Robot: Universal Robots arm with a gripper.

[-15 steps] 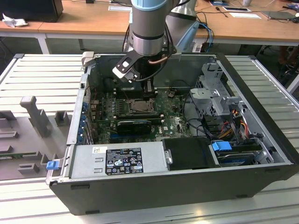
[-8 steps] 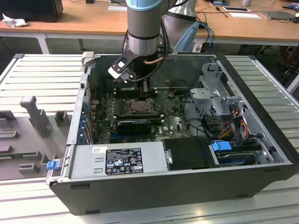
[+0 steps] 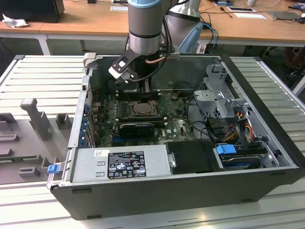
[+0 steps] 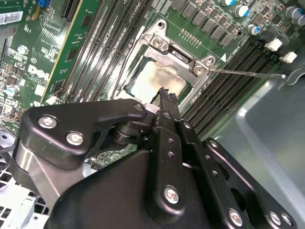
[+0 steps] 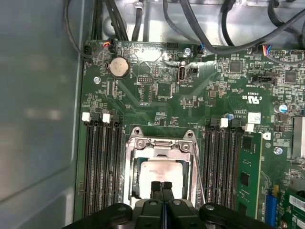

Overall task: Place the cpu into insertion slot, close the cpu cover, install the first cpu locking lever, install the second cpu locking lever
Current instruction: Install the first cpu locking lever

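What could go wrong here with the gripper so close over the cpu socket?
The shut gripper hangs right over the cpu; pushing down could scratch or shift it. The thin locking lever looks unlatched, sticking out over the RAM slots; it might slip from the gripper and strike them.

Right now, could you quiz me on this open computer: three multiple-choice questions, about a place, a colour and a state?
1. Where is the cpu?
A) in the window of the cpu cover
B) outside the computer
C) on a desk
2. The motherboard is:
A) red
B) green
C) white
3. The pincer is:
A) wide open
B) half open
C) shut
Answers: 1 A, its pale top shows through the metal frame. 2 B, it is green all across. 3 C, both wrist views show it closed tight above the cpu.
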